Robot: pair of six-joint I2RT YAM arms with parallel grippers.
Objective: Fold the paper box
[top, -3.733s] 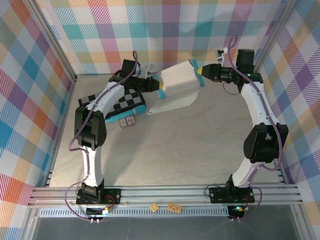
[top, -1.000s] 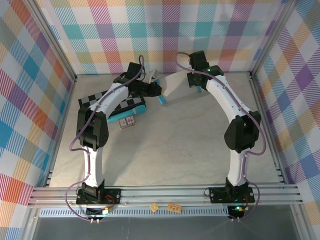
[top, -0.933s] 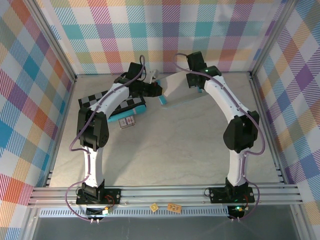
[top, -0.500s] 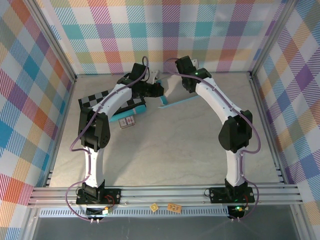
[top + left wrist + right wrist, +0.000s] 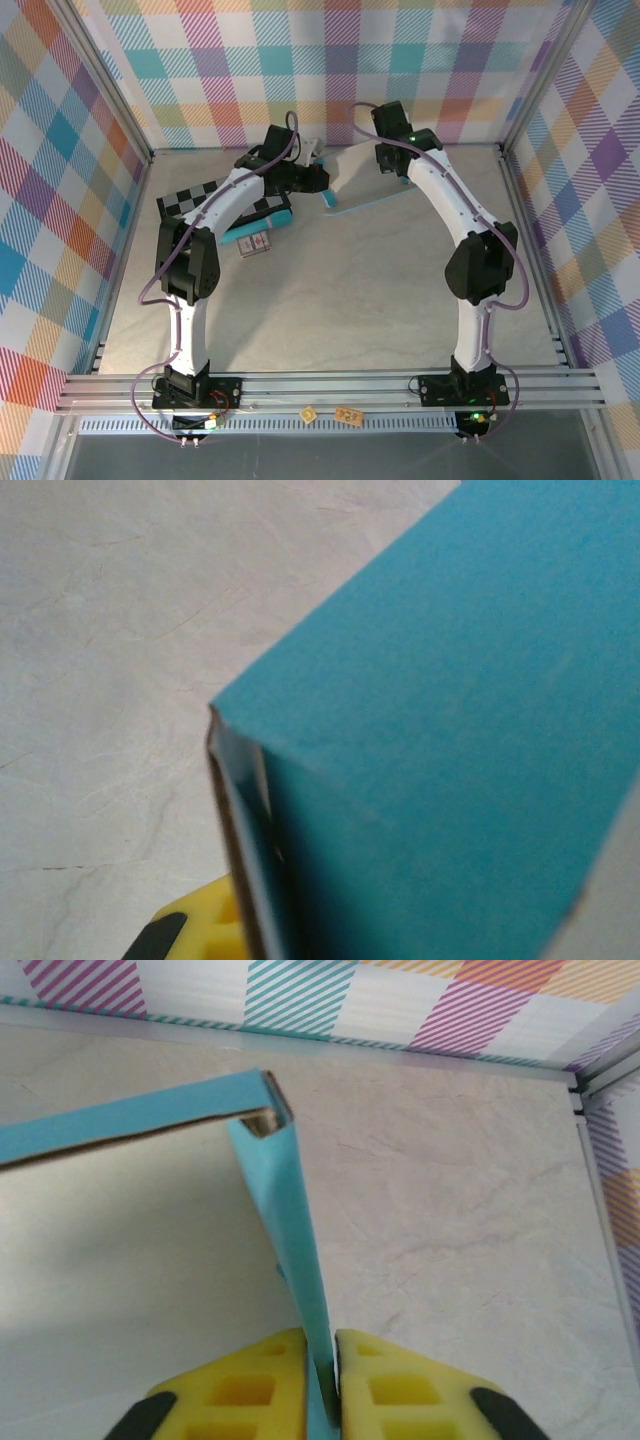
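Far end of the table (image 5: 330, 300): your two arms meet over the paper box (image 5: 362, 178), which is held up off the table just short of the plaid back wall (image 5: 330, 70). Its whitish inner face is up and a turquoise side runs along its near edge.

Your right gripper (image 5: 322, 1360) is pinched narrow on an upright turquoise flap of the box, with the thin card squeezed between the two yellow pads (image 5: 240, 1390). Beyond the pads, the flap meets the box's far side at a corner.

Your left gripper (image 5: 318, 183) sits at the box's left end. In the left wrist view a turquoise panel crowds the lens. One yellow pad (image 5: 195, 930) shows at the bottom, just beside the panel's cut edge. The other pad is hidden, so you cannot tell whether this gripper grips the card or only touches it.

Left of the box, the checkered board (image 5: 225, 205) lies partly under your left forearm, its right end near the box's left end. A small patterned card (image 5: 257, 243) rests just beside the board's near edge. These two crowd the left side.

To the right of the box, bare tabletop runs toward the right wall (image 5: 600, 200). On the near side the surface stays open down to the rails (image 5: 330, 385) where the arm bases are bolted. Two small orange tags (image 5: 348, 412) lie on the ledge below the rails, well apart from the box.
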